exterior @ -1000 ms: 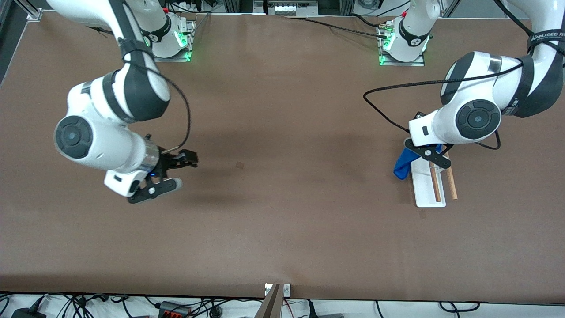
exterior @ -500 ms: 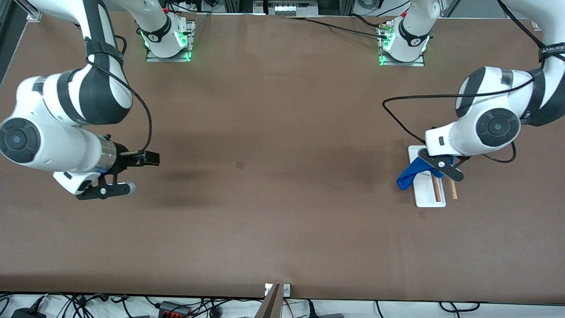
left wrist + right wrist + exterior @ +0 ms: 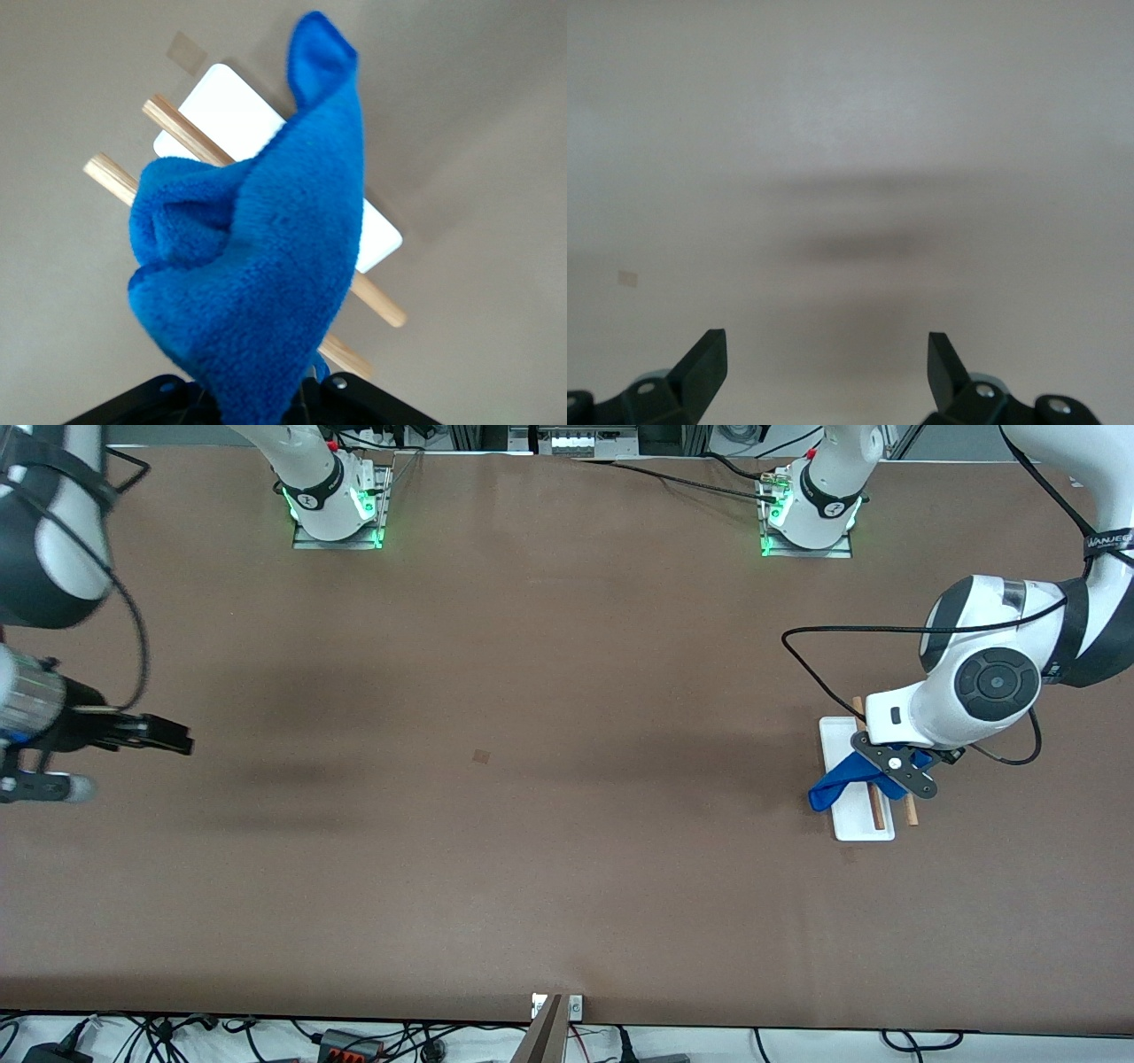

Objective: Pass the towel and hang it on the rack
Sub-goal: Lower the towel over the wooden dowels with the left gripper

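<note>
Left claw (image 3: 902,772), pinching the blue towel (image 3: 837,784), is shifting over the rack (image 3: 864,828) directly beneath it, hanging imminent; right claw (image 3: 53,762), spread empty, is retreating along the worktop (image 3: 532,824).

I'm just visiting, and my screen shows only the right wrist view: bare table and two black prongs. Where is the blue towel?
Observer: The left tool has it, shut on the towel.
Visitor: Is it on the rack?
Observer: Not yet. It hangs from that tool over the rack, above its two wooden rods.
Visitor: And where are my prongs?
Observer: They are the right tool, open and empty, over the right arm's end of the table. That arm is moving away.
</note>
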`<state>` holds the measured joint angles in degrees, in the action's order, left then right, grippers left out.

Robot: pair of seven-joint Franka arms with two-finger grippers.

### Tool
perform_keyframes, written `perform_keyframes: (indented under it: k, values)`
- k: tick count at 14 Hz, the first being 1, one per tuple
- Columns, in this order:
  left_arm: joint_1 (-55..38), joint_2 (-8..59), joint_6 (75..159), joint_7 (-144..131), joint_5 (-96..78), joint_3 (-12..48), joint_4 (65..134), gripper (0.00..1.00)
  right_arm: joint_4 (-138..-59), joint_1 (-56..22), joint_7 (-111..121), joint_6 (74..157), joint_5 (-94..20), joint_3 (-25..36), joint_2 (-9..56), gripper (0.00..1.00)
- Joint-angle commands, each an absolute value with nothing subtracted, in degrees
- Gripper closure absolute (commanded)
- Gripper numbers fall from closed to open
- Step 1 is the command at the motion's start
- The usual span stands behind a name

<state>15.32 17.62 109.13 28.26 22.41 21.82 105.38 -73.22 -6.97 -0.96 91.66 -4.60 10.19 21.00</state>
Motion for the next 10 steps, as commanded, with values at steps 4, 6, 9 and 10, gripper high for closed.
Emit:
perform_keyframes:
  k: [4, 6, 9, 10]
  values:
    - [19.9, 13.0, 113.6, 31.9, 23.6, 22.5, 112.3, 1.0, -74.4, 2.1, -0.5, 90.4, -0.8, 1.0, 15.1, 0.0]
    - [20.1, 12.8, 113.7, 31.8, 23.6, 22.5, 113.1, 1.0, -75.1, 1.6, -0.1, 89.4, 1.7, 1.1, 14.2, 0.0]
    - [21.1, 9.2, 117.1, 31.6, 23.5, 22.6, 118.5, 1.0, -80.5, 1.9, -0.1, 90.9, 1.7, 1.1, 11.0, 0.0]
    - [21.2, 8.0, 118.8, 31.6, 23.5, 22.6, 120.7, 1.0, -84.9, 1.9, -0.1, 93.5, 1.8, 1.1, 8.1, 0.0]
